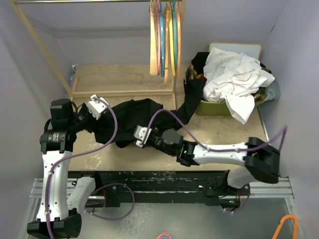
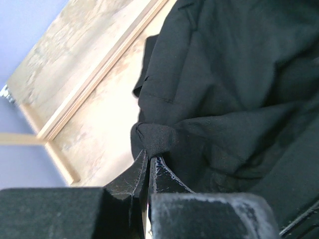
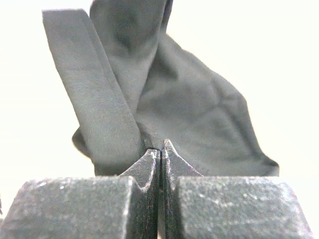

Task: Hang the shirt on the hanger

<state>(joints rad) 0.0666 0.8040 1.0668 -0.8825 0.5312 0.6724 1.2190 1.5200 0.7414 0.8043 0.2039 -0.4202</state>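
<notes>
Cloth of the shirt (image 1: 132, 119) looks limp and light; fingers of the left gripper (image 2: 148, 158) and right gripper (image 3: 160, 150) each pinch a bunched edge.

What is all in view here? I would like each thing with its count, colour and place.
shirt: one, black, over the table, one end at the basket
hangers: about seven, tan, pink, teal, yellow, orange, on the rack rail
rack: one, pale wood, far side
basket: one, olive, far right
cloth: one heap, white, in the basket
table: one, beige
cables: two, purple, along the arms
arms: two, white and black, near edge
left end effector: black, shut on the shirt
right end effector: black, shut on the shirt
</notes>
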